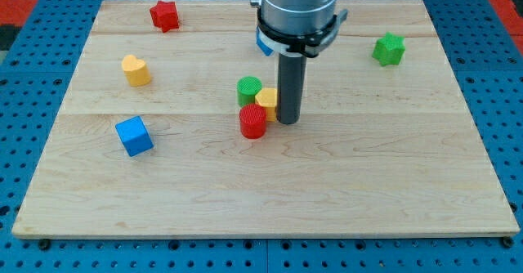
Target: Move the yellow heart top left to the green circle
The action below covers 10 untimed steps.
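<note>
The yellow heart (136,69) lies on the wooden board at the view's left, well left of the green circle (249,89), which stands near the middle. My tip (288,122) rests on the board just right of a small cluster: the green circle, a yellow block (267,101) partly hidden behind the rod, and a red circle (253,121) below them. The tip is far right of the yellow heart.
A red star (164,15) sits at the view's top left. A blue cube (134,136) lies at the lower left. A green star (389,49) sits at the upper right. A blue block (263,45) shows partly behind the arm. The board (368,183) ends in blue pegboard.
</note>
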Motion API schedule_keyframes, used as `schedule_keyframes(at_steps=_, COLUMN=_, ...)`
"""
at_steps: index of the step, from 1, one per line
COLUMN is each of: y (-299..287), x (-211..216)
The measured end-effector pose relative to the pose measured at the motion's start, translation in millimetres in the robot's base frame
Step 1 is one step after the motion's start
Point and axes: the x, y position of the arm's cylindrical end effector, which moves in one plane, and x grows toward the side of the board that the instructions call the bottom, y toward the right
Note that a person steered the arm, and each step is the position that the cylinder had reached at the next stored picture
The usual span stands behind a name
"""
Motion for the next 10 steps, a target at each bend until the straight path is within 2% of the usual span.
schedule_keyframes(at_steps=1, y=0, x=-25)
schedule_keyframes(at_steps=2, y=47, x=-68)
schedule_keyframes(at_steps=3, y=7, x=-93)
schedule_keyframes(at_steps=5, y=-136, x=-127)
schedule_keyframes(at_steps=6, y=-189, x=-157)
schedule_keyframes(at_steps=7, y=-270, x=-152)
schedule_keyframes(at_steps=8, y=-280, x=-114)
schedule_keyframes(at_steps=10, y=-188, x=-98)
